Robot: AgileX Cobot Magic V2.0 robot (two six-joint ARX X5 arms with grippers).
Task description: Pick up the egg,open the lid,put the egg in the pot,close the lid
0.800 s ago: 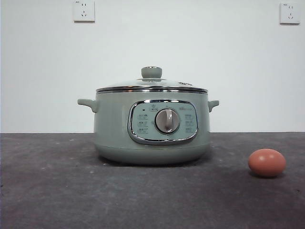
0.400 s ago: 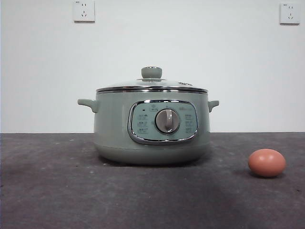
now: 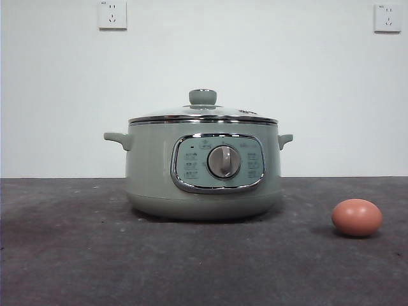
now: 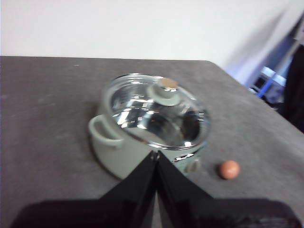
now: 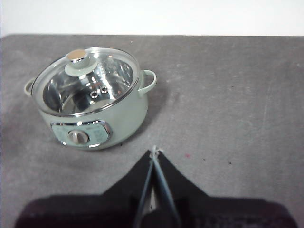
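A dark grey worktop [image 3: 76,268] carries everything, and the pot [image 3: 203,169] is the landmark on it: a squat sage-green cooker standing upright near the middle, its chrome-framed control panel [image 3: 218,162] and silver dial [image 3: 224,161] facing the front camera, with a small handle [image 3: 116,138] sticking out on each side. The lid [image 3: 203,115] sits closed on the pot's rim, a shallow glass dome edged in chrome with a green knob [image 3: 203,97] at its centre; through the glass, the wrist views show a shiny metal inside. Behind the pot rises a pale wall [image 3: 204,64] with two white sockets, one [image 3: 112,14] high above the pot's left side in the front view and one [image 3: 387,17] far off toward the upper right corner. The egg [image 3: 357,217] lies on its side on the worktop, well apart from the pot, off the pot's right side in the front view and a little nearer the camera than the pot's base; nothing touches it. The left gripper [image 4: 156,156] hangs above the worktop in front of the pot with its jaws pressed together and nothing between them. The right gripper [image 5: 154,153] also hangs high over bare worktop, off to the side of the pot, its jaws closed together and holding nothing.
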